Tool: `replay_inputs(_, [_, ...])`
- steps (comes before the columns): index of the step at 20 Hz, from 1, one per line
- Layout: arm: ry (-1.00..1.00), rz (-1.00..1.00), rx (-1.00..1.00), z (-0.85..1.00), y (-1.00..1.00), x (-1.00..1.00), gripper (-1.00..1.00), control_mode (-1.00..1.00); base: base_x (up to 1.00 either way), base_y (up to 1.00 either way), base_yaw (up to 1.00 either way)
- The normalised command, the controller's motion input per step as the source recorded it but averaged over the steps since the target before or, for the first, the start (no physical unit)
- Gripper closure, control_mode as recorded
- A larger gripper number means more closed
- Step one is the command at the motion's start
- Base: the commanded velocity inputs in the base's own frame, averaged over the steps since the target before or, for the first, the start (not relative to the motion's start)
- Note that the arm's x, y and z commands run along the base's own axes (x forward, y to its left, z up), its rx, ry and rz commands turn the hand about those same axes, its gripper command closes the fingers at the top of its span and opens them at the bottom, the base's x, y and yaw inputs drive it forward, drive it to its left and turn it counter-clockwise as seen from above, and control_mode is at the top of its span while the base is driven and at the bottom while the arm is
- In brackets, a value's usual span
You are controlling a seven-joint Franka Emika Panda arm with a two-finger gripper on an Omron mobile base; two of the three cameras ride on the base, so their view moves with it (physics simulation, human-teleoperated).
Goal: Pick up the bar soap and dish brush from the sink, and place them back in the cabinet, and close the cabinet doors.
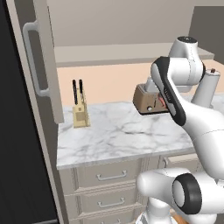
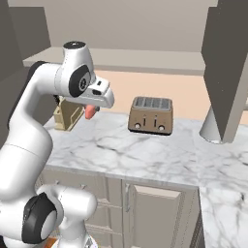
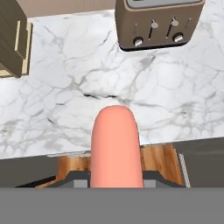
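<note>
The salmon-orange rounded bar soap (image 3: 116,146) sits clamped in the two-finger gripper (image 2: 90,112), jaws part-closed on its sides, its smooth blunt end pointing down (a pink tip in the right base view). It hangs above the white marble counter (image 1: 118,135), well apart from the brown four-slot toaster (image 2: 150,115) and the tan wooden knife block (image 1: 81,114); bare counter lies between.

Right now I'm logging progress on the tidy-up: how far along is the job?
Done: the salmon-orange rounded bar soap is out of the sink. In hand: the pincer grips it, raised above the white marble counter near the brown toaster. Left: shelving it, then the brush, then closing the greige panelled cabinet door.
</note>
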Motion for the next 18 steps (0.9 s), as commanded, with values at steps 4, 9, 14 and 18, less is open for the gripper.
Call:
replay_inputs(4, [0.00,0.00,0.00,0.00,0.00,0.00,1.00,1.00,0.45,-0.20,0.00])
replay_inputs(9, [0.00,0.00,0.00,0.00,0.00,0.00,1.00,1.00,0.33,-0.13,0.00])
replay_inputs(14, [0.00,0.00,0.00,0.00,0.00,0.00,1.00,1.00,0.20,-0.09,0.00])
replay_inputs(18, [0.00,0.00,0.00,0.00,0.00,0.00,1.00,1.00,0.16,-0.08,0.00])
